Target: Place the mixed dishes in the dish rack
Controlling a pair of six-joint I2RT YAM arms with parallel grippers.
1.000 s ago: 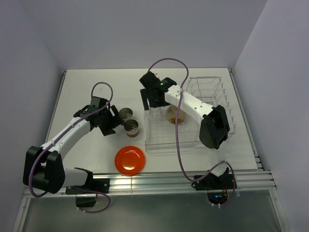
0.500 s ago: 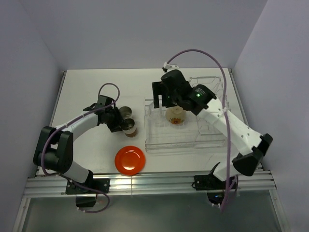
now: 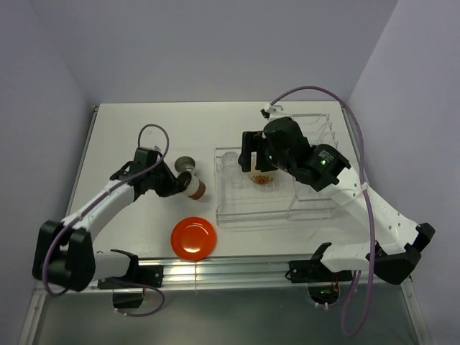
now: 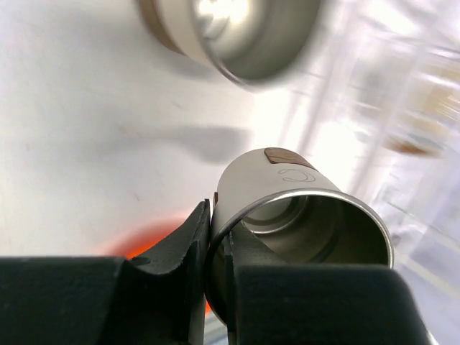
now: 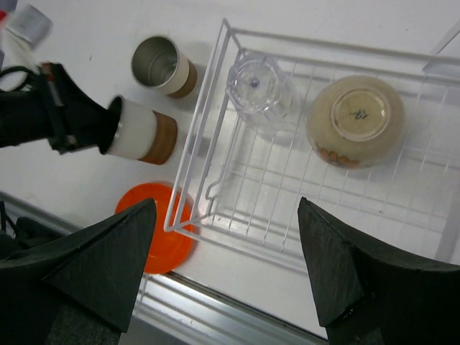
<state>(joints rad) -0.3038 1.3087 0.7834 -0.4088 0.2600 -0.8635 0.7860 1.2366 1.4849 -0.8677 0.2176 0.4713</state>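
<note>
My left gripper (image 4: pixel 219 241) is shut on the rim of a brown cup (image 4: pixel 284 190), one finger inside and one outside; the cup (image 3: pixel 192 187) lies tipped on its side, base towards the rack. The second brown cup (image 3: pixel 185 164) stands upright just behind it. The orange-red plate (image 3: pixel 193 237) lies flat near the front edge. In the dish rack (image 3: pixel 316 208), the beige bowl (image 5: pixel 356 115) sits upside down and the clear glass (image 5: pixel 259 88) stands at the basket's far left corner. My right gripper (image 5: pixel 226 266) hangs open above the basket, holding nothing.
The rack's tall plate slots (image 3: pixel 316 133) rise at the back right. A rail (image 3: pixel 237 269) runs along the table's near edge. The right arm's purple cable (image 3: pixel 309 93) loops above the rack.
My left gripper has shut on the near cup's rim and tipped it over. The right arm has drawn back to the right, its gripper still open above the rack.
</note>
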